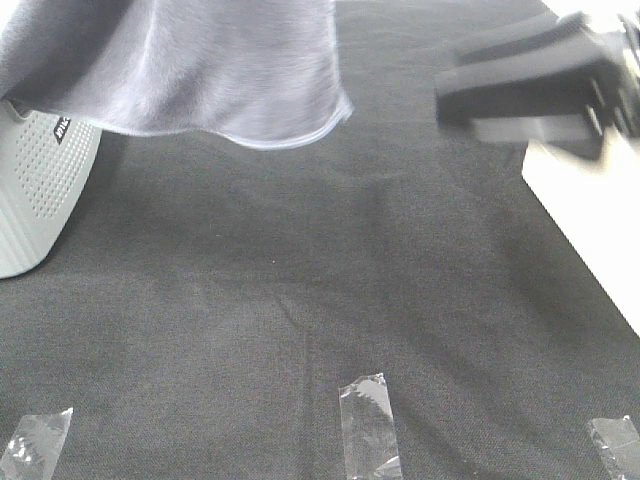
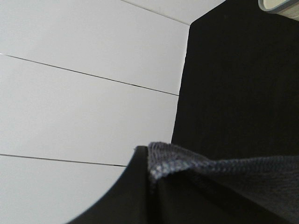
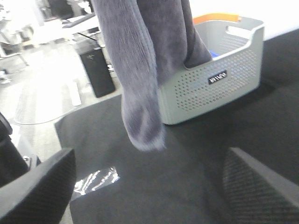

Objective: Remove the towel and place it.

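The towel [image 1: 200, 70] hangs with its long axis up and down over the far left corner of the bench [image 1: 300, 320]. One fold trails into the basket [image 1: 40, 180] and a free end dangles beside it. The left tool [image 2: 148, 163] is clamped on the hem; the right tool [image 3: 149, 161] has its fingers apart.

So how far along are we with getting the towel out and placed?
Done: the towel is lifted, hanging above the black cloth. In hand: the left gripper pinches its hem, but one end dips into the basket. Left: clear the basket and lay it down. The right gripper is open, empty.
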### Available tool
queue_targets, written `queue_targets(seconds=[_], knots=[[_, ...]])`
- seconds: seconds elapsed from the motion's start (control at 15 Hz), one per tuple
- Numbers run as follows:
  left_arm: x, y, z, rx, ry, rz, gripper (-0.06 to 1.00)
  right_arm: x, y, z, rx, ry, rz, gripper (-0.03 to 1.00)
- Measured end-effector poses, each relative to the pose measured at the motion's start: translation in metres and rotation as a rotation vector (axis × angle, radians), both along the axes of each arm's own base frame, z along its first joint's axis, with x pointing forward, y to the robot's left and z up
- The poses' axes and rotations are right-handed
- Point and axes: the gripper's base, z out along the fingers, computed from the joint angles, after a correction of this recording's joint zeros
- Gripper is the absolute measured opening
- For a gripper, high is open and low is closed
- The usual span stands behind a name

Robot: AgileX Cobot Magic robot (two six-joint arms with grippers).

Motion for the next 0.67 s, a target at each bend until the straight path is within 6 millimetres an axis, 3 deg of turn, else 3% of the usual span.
queue_targets(seconds=[0.33,0.47,0.67], knots=[[0.006,-0.018,-0.011,-0.013,0.025,-0.05,0.0,0.033,0.052,0.001,0.017,-0.003,0.199,0.83],[0.006,-0.02,-0.012,-0.019,0.025,-0.059,0.0,0.041,0.071,-0.008,0.014,0.024,0.254,0.83],[0.007,-0.021,-0.012,-0.01,0.017,-0.053,0.0,0.047,0.076,-0.022,-0.02,0.062,0.266,0.83]])
